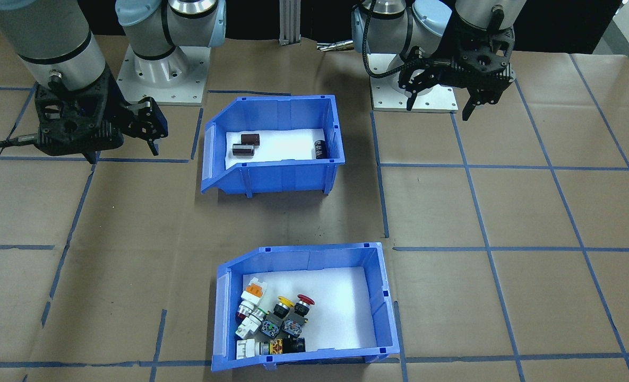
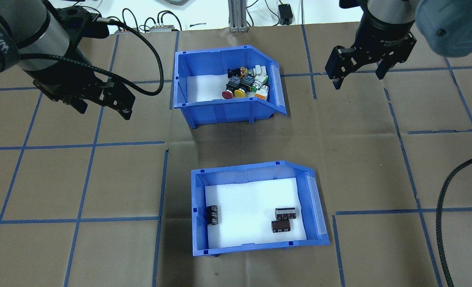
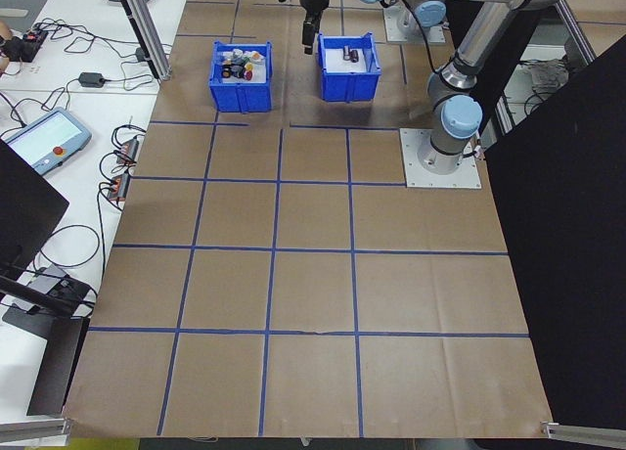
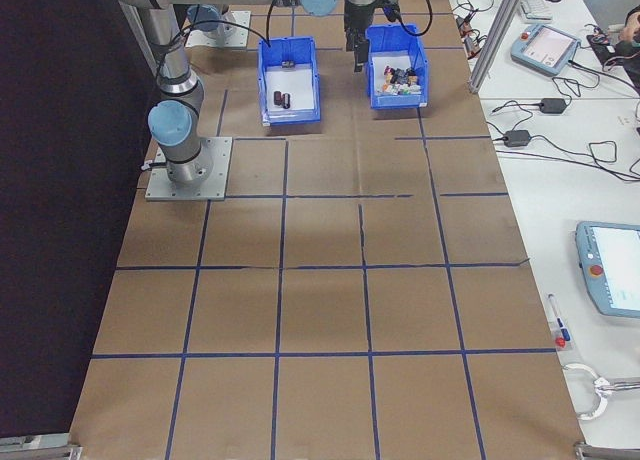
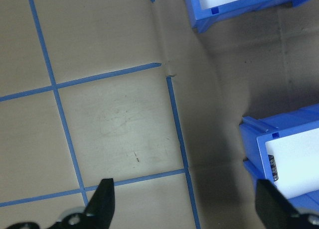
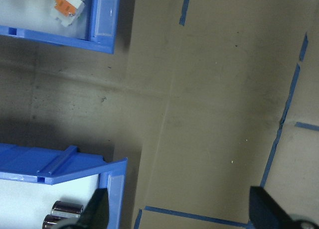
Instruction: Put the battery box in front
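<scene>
Two blue bins sitting on the paper-covered table [image 2: 80, 179], one behind the other, well apart. Nearest the robot, in the overhead view: the battery box [image 2: 255, 207], resting flat, sloped cut-away side turned toward the robot's right, holding three dark cylinders [image 2: 283, 219] on white foam — two lying together near the sloped side, one against the opposite wall. Farther out: the switch bin [image 2: 228, 83], carrying a cluster of colourful push-button switches [image 2: 245, 81] crowded toward its sloped end.

Hovering above the table to the left of the switch bin: left claw [image 2: 104, 105], spread wide, gripping nothing. Hovering to the right of the switch bin: right claw [image 2: 357, 73], also spread wide and gripping nothing. Both hanging clear of either bin, touching neither.
</scene>
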